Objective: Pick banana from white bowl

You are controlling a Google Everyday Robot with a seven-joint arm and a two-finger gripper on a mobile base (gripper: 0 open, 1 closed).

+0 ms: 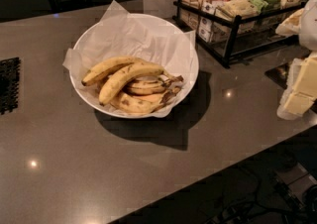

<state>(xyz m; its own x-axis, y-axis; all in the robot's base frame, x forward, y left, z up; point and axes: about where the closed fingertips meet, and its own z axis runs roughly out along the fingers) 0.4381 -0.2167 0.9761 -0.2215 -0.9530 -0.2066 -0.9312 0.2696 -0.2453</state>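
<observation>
Camera view: a wide, round, shallow white bowl [192, 59] stands on a grey, glossy countertop [74, 168], lined with crumpled white paper [129, 34] whose corners poke over the rim. Four bananas can be counted in it, all heaped in the near half. The large, thick, mostly clean yellow banana [126, 76] lies on top, running from lower left up to the right. One slimmer yellow banana [103, 68] lies just behind it, touching it. Two smaller, brown-spotted bananas [146, 87] with dark stems lie beneath, largely covered by the big one; whether a fifth hides under the heap cannot be told.

The pale gripper [298, 91] sits at the right edge of the frame, cut off by it and well apart from the bowl. Its shape is hard to make out, so whether it is open or closed cannot be told, and nothing is seen in its hold.

Behind the bowl to the right stands one black wire rack [233, 37] of small packets, its far end cut off at the top. One black grille [9, 85] is clipped by the left edge.
</observation>
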